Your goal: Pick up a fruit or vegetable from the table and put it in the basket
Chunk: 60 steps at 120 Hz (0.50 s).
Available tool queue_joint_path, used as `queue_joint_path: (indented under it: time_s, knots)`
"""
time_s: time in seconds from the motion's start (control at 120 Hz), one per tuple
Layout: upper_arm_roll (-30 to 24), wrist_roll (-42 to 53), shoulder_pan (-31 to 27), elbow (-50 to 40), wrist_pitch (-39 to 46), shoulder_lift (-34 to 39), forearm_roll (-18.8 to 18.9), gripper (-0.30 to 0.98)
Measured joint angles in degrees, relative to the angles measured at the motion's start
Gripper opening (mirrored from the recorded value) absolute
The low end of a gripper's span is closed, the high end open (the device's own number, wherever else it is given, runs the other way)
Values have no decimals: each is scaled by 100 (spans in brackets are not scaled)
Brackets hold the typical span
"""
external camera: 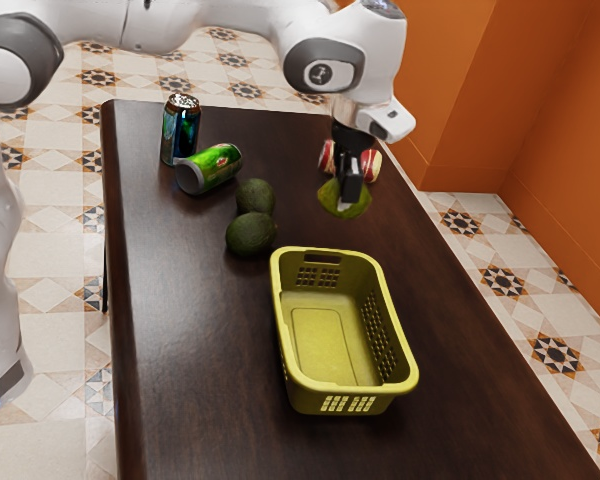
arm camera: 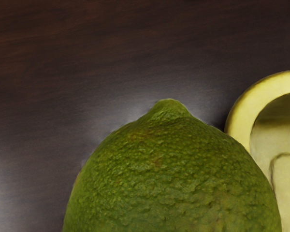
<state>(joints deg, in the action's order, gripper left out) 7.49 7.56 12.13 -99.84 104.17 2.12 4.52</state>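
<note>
A black 2-finger gripper (external camera: 348, 198) is clasped around a green lime (external camera: 330, 199), holding it above the dark wooden table (external camera: 200, 350), near the handle end of a yellow-green plastic basket (external camera: 409, 372) and outside it. In the wrist view, the lime's bumpy skin rises to a small pointed tip, with a rounded corner of the basket's rim farther off, past the lime's side. The basket stands upright, open at the top, with slotted walls. Just beside its handle end sit 2 dark avocados (external camera: 251, 234). Near them, a green can (external camera: 216, 167) lies on its side beside an upright blue-green can (external camera: 181, 135). Red-and-white surfaces (external camera: 372, 165) show behind the gripper, partly hidden.
</note>
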Motion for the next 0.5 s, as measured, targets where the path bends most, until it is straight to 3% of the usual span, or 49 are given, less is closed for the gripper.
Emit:
queue_joint_path:
  time_s: [0.325,0.433,0.5]
  knots:
    - [-309,-111,1289,-34,121,-484,-153,16]
    - [-303,-138,961,-35,190,-556,-159,18]
    - [-269,-143,576,-47,206,-584,-334,38]
